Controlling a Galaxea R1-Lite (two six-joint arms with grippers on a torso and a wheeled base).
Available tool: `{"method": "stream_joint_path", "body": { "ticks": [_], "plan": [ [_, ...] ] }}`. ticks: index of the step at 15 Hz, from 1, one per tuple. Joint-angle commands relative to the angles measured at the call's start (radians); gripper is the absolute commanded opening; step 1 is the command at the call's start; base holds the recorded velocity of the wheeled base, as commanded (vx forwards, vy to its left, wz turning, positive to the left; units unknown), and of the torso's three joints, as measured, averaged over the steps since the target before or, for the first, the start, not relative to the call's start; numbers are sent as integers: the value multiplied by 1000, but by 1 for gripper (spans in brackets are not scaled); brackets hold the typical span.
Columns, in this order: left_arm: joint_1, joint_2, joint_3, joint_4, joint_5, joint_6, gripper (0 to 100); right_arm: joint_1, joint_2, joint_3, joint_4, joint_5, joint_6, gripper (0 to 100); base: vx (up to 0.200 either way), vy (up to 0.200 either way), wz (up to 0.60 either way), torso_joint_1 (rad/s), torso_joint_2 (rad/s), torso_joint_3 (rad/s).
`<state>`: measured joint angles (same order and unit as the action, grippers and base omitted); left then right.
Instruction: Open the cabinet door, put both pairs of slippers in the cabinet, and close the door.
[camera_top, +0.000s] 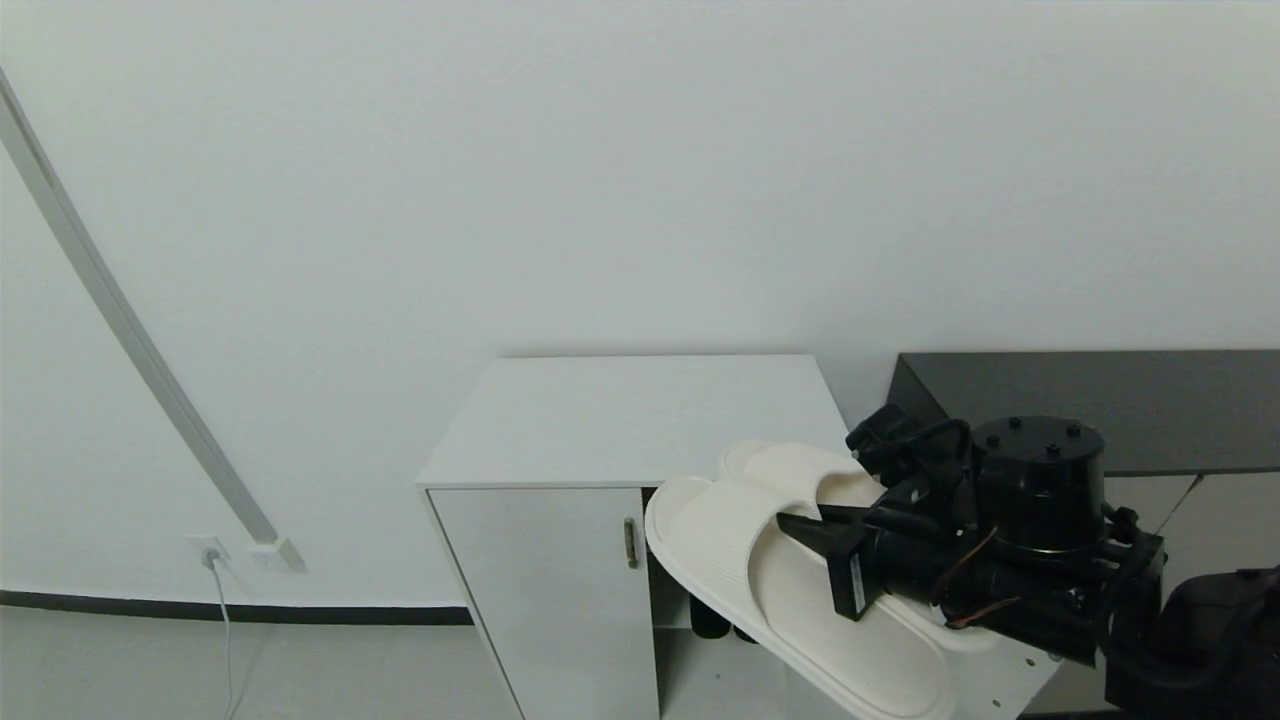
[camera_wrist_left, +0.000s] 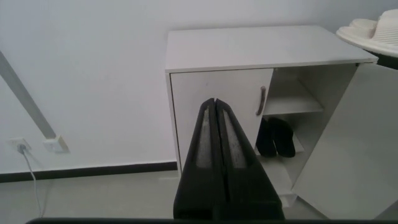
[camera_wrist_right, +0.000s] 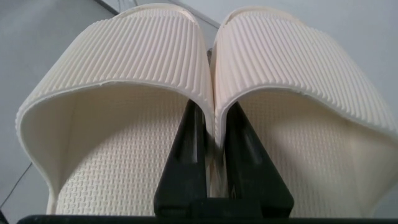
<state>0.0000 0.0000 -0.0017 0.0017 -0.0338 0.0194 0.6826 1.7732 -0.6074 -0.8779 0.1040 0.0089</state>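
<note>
Step in hand is stowing the 2nd pair: R gripper (camera_top: 810, 530) clamps the white slippers (camera_top: 760, 580) by the straps just before the cabinet (camera_top: 620, 420) opening, black slippers (camera_wrist_left: 277, 138) already inside, L gripper (camera_wrist_left: 215, 106) pressed closed & empty, so next calls for pushing in, releasing, then swinging the door (camera_wrist_left: 348, 143) to.

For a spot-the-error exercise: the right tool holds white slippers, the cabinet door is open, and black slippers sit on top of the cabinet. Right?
No. The black slippers sit inside the cabinet, below its shelf, as the left wrist view shows. The right tool does hold white slippers, and the door is open.
</note>
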Motion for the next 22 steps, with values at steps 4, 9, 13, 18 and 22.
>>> {"method": "stream_joint_path", "body": {
  "ticks": [4,9,13,18,22],
  "plan": [
    [0,0,0,0,0,1,0,0,8,2,-3,0,0,0,0,0,0,0,0,0],
    [0,0,0,0,0,1,0,0,15,0,-7,0,-3,0,0,0,0,0,0,0],
    [0,0,0,0,0,1,0,0,22,15,-33,0,-24,0,0,0,0,0,0,0],
    [0,0,0,0,0,-1,0,0,37,17,-36,2,-27,0,0,0,0,-114,248,132],
    [0,0,0,0,0,-1,0,0,35,26,-38,2,-38,0,0,0,0,-150,331,183]
  ]
}}
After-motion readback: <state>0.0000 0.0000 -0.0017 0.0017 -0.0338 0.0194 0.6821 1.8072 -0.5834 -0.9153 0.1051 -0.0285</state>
